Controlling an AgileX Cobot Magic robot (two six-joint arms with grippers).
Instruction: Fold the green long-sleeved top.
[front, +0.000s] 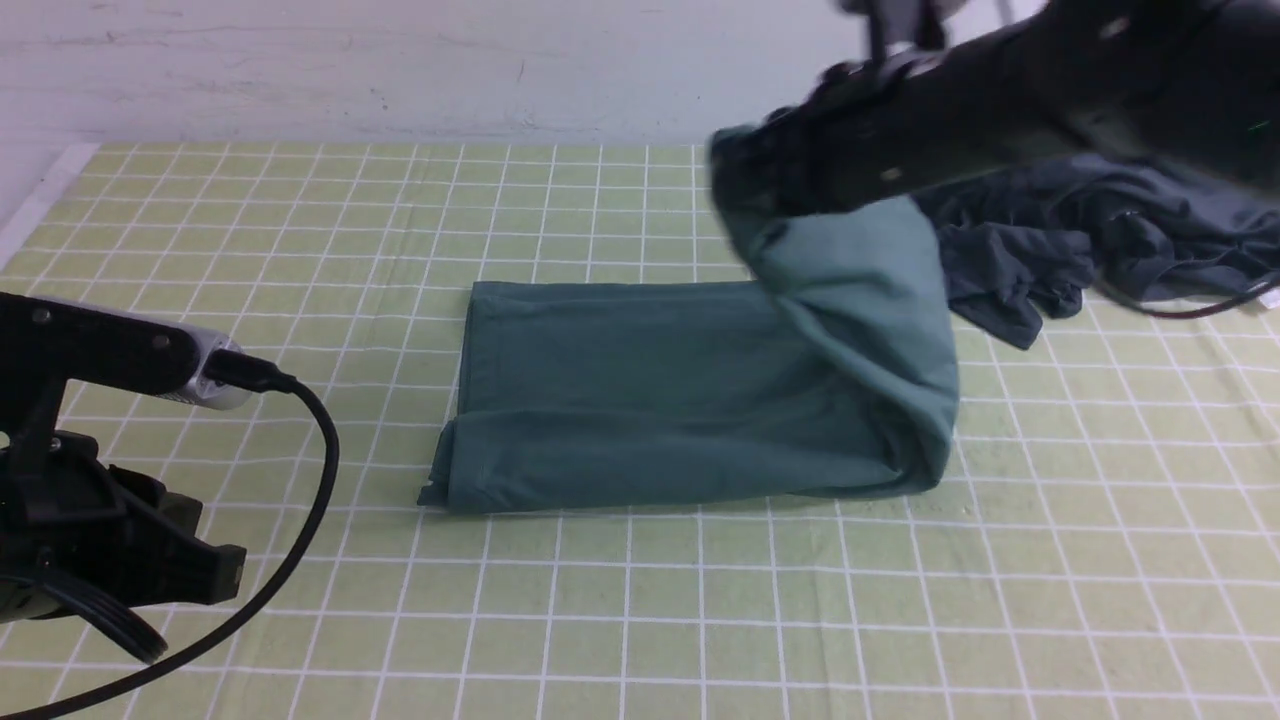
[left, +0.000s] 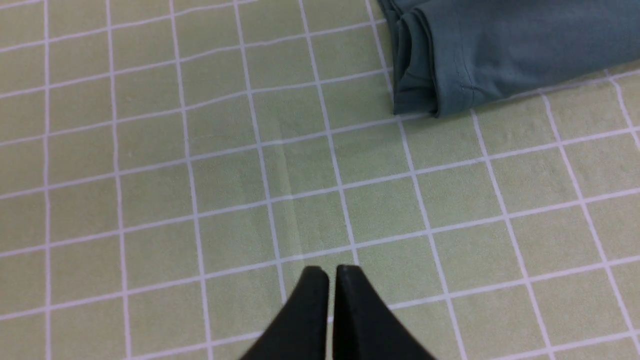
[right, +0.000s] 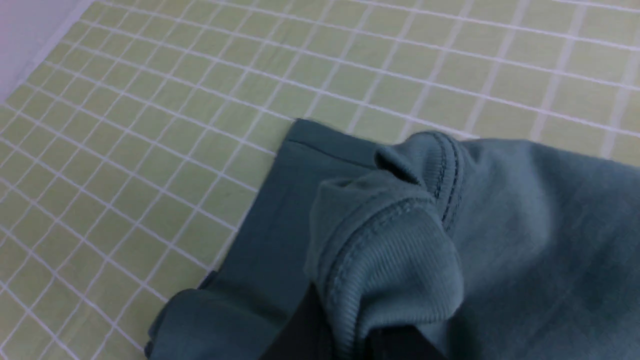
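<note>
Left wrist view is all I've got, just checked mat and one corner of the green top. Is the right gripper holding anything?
Observer: Yes, the right gripper is shut on a ribbed edge of the green top, raised off the mat.
Operator: How does the rest lie?
Observer: Flat, folded into a long rectangle; only its right end is lifted.
Operator: Anything else around?
Observer: A dark grey garment lies crumpled at the far right.
</note>
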